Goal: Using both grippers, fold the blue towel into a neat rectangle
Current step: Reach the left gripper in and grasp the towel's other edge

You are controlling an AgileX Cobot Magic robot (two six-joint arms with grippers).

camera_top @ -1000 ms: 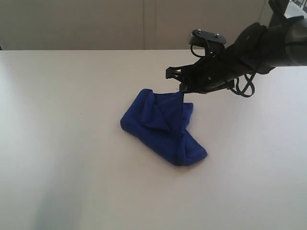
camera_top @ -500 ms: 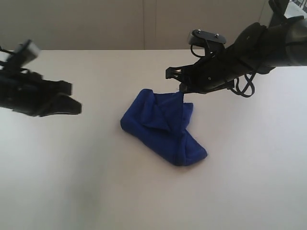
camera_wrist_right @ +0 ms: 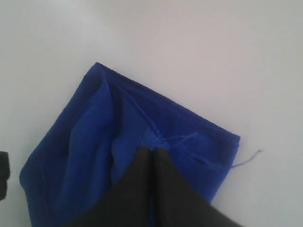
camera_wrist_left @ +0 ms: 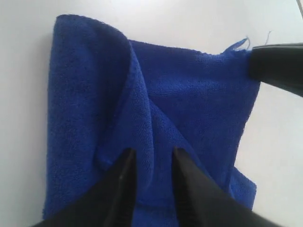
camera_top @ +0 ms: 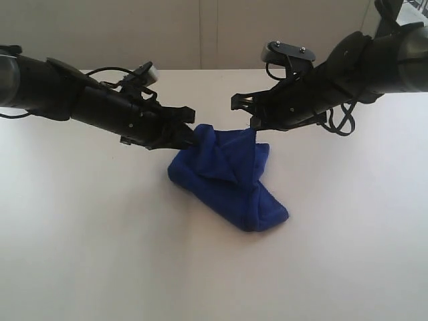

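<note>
The deep royal-blue terry towel (camera_top: 227, 180) lies crumpled in loose folds near the middle of the plain white tabletop (camera_top: 100, 254). Right gripper (camera_top: 254, 124) — jaws closed, pinching the towel's far edge, which rises to a small peak. Left gripper (camera_top: 190, 136) — at the towel's far left corner, jaws parted by a narrow gap, the dark fingers (camera_wrist_left: 124, 182) straddling a raised fold. A frayed thread (camera_wrist_right: 246, 159) trails from one corner.

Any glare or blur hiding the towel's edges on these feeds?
Exterior view: table washed pale but no hard glare, blue towel crisp. Left wrist view: terry weave sharp, left gripper dark and soft-edged. Right wrist view: softer overall, right gripper blurred, towel edges readable.
</note>
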